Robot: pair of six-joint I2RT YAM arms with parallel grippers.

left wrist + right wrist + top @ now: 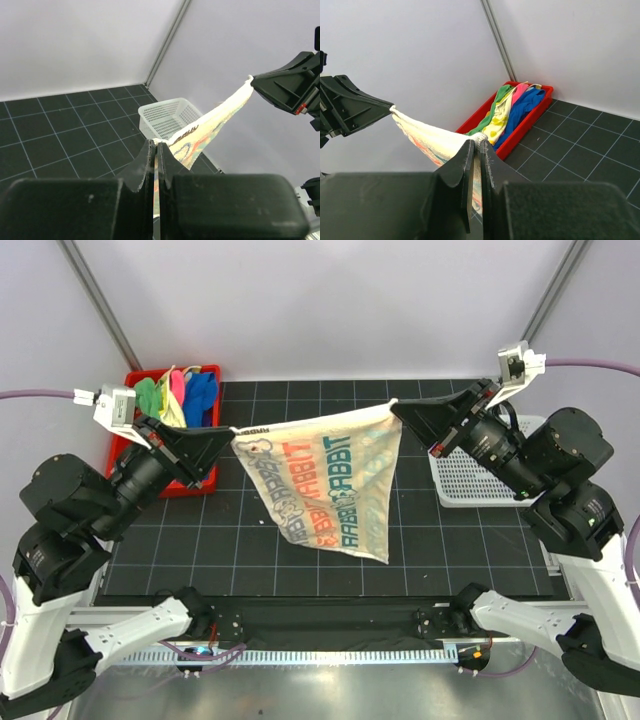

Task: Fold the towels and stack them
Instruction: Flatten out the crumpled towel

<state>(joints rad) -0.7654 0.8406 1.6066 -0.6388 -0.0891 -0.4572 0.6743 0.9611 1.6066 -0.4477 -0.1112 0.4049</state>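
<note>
We take the black grid mat [200, 540] as the reference for all positions.

**Towel in work.** The white printed towel [325, 485] hangs above the middle of the mat, spread between the two arms. Its top edge runs as a nearly taut line from the left gripper [228, 432] to the right gripper [395, 408], and sits slightly higher at the right end. Below that edge the cloth falls in a rough triangle, with its lowest corner over the near right part of the mat. We cannot tell whether that corner touches the mat.

**Left gripper.** The jaws are pressed together on one upper corner of the towel. In the left wrist view the cloth emerges directly from between the tips and leads away toward the other gripper.

**Right gripper.** The jaws pinch the opposite upper corner. In the right wrist view a small bunch of cloth sits at the tips.

**Remaining towels.** The coloured towels [185, 392], green, pink, yellow and blue, lie crumpled in the red bin [212, 370] at the far left corner of the mat, apart from both grippers.

**Basket.** The white mesh basket [465, 485] stands at the right edge of the mat, beneath the right arm.
</note>
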